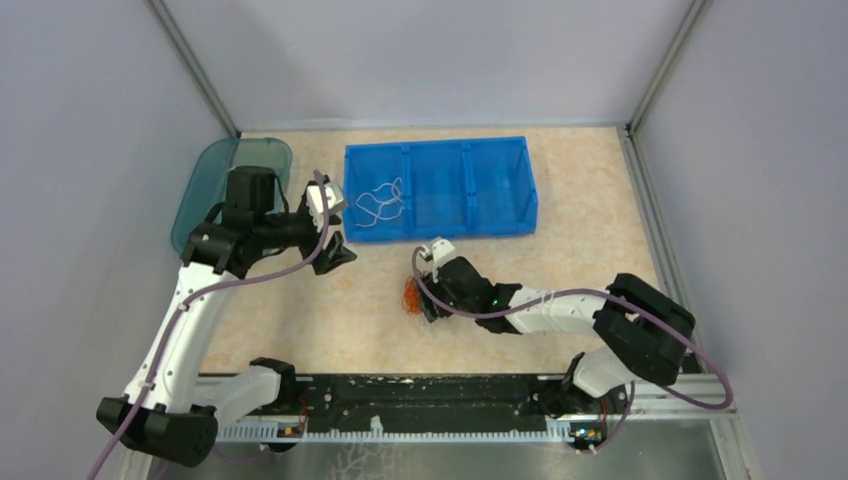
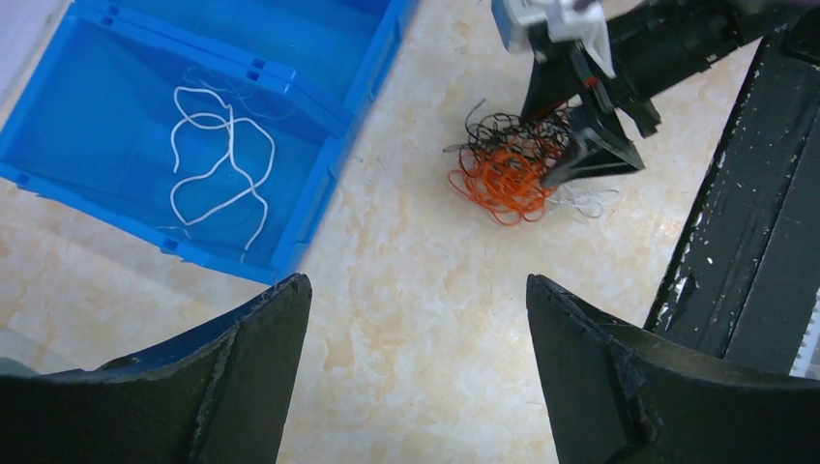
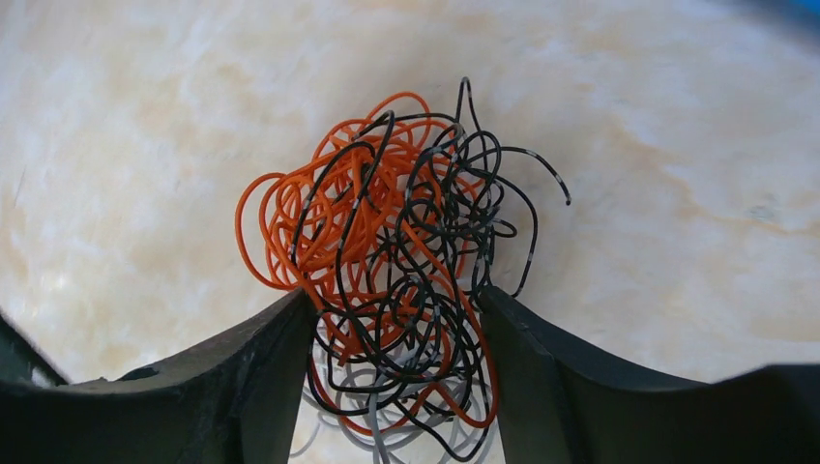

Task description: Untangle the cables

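A tangled clump of orange-red, black and pale grey cables (image 1: 408,297) lies on the beige table; it also shows in the left wrist view (image 2: 503,169) and the right wrist view (image 3: 377,222). My right gripper (image 3: 396,295) is open, low over the clump, its fingers astride the clump's near part with wires touching both. It also shows in the top view (image 1: 422,303). A loose white cable (image 1: 380,203) lies in the left compartment of the blue bin (image 1: 500,225), seen too in the left wrist view (image 2: 218,159). My left gripper (image 2: 416,280) is open and empty above bare table, near the bin's front left corner (image 1: 338,252).
The blue bin (image 2: 324,174) has three compartments and stands at the back centre. A tinted transparent lid (image 1: 215,175) lies at the back left. A black rail (image 1: 430,395) runs along the near edge. Grey walls enclose the table on three sides.
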You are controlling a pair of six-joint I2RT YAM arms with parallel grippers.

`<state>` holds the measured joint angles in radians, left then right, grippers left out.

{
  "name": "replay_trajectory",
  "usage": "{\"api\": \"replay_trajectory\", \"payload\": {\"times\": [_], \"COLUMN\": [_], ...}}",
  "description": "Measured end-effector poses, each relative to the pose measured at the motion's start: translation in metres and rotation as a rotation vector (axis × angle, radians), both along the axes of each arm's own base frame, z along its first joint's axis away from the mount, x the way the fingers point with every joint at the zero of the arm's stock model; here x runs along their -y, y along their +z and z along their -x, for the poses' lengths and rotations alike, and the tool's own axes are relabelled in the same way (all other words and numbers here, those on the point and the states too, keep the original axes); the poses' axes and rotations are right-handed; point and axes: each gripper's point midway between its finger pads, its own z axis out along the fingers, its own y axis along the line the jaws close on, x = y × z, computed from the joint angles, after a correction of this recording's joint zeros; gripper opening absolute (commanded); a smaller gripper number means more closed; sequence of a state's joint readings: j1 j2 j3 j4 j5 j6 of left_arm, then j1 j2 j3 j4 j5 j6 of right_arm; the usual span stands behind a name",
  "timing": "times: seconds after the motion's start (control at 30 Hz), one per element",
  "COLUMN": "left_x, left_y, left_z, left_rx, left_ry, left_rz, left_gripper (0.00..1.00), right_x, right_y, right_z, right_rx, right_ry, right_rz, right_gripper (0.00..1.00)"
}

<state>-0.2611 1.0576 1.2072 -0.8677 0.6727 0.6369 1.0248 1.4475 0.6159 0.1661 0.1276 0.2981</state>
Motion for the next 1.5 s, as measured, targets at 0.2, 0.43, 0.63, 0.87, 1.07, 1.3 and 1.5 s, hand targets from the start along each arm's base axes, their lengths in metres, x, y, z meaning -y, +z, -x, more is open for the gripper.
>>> {"api": "replay_trajectory", "payload": {"times": [0.2,0.43,0.63,0.87,1.07,1.3,1.5], "left_x": [-0.001,-0.001,-0.001,-0.001,0.0,-0.001,-0.001], "left_y": [0.002,-0.001,-0.002,-0.004,-0.006,-0.006,-0.006], "left_z": [0.008,0.011,0.012,0.011,0.01,0.01,0.011], "left_rx": [0.042,0.05,0.044,0.035,0.03,0.029,0.029], "left_ry": [-0.01,-0.026,-0.033,-0.033,-0.032,-0.032,-0.032], "left_rz": [0.011,0.007,0.004,0.002,0.001,0.001,0.001], "left_gripper": [0.89,0.89,0.89,0.89,0.89,0.89,0.89], "right_x": [0.019,0.051,0.071,0.029,-0.002,-0.014,-0.008], "right_y": [0.01,0.034,0.08,0.108,0.067,0.016,-0.013], "right_z": [-0.026,-0.029,-0.026,0.029,0.051,0.055,0.048], "right_rx": [-0.012,0.026,0.164,0.22,0.129,0.062,0.05], "right_ry": [-0.277,-0.443,-0.427,-0.171,-0.023,0.021,-0.007], "right_rz": [-0.064,-0.118,-0.125,-0.141,-0.066,0.035,0.111], "right_gripper": [0.73,0.89,0.72,0.6,0.59,0.57,0.52]}}
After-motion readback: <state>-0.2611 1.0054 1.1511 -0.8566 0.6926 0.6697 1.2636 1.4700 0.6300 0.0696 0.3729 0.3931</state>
